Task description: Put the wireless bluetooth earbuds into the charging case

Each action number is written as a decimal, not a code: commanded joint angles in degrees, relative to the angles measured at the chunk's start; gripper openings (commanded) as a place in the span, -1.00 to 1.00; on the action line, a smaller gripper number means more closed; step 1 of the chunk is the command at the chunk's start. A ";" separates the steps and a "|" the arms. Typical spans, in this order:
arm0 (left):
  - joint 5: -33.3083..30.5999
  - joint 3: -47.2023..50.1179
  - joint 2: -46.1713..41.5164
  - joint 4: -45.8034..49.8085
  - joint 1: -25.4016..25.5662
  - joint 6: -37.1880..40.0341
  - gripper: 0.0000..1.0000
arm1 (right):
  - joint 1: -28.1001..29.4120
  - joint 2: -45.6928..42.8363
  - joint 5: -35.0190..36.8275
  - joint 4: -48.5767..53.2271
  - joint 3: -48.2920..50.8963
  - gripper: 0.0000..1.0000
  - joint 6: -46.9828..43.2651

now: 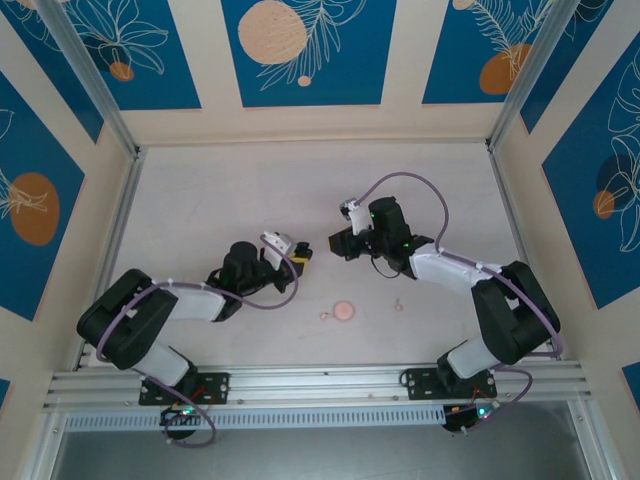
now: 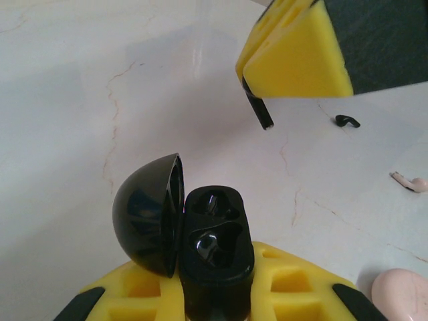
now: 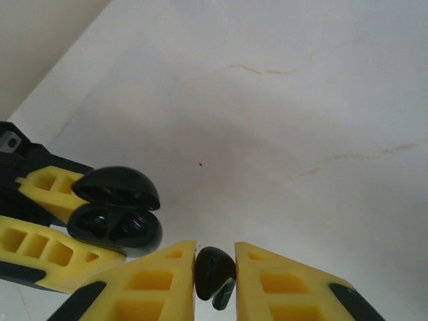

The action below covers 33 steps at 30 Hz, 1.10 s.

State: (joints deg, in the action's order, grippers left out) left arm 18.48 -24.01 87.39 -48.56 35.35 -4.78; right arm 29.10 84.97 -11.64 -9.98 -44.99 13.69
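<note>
- Aluminium rail: along the near edge, carrying both arm bases.
- Counter: pale and matt, crossed by fine brownish hairline cracks.
- Pink disc: lies flat on the counter near the rail. A pink earbud lies just beside it on the left; a second pink earbud lies apart on the right.
- Loose black earbud: lies on the counter.
- Left claw: clenched on the black charging case, whose lid is swung open sideways.
- Right claw: clenched on a held black earbud, near the case but not touching it.
- Walls: cream, with blue panels bearing white leaf outlines and orange circles. Aluminium posts stand at the far corners.
</note>
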 commanded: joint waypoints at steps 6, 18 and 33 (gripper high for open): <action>3.93 0.14 3.02 -8.90 1.42 1.33 -0.88 | -0.79 -2.19 -3.98 -9.43 2.89 -0.62 2.29; 7.02 2.62 4.76 -17.36 1.91 1.35 -0.87 | 0.13 -3.02 -9.86 -20.07 6.84 -0.62 2.07; 7.34 5.68 3.47 -22.97 1.91 4.38 -0.86 | 4.12 -3.76 -14.93 -28.11 9.89 -0.61 -2.40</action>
State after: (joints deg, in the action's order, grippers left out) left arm 24.60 -19.09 91.68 -67.51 36.58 -2.15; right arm 32.75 82.81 -24.36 -34.65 -36.14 13.32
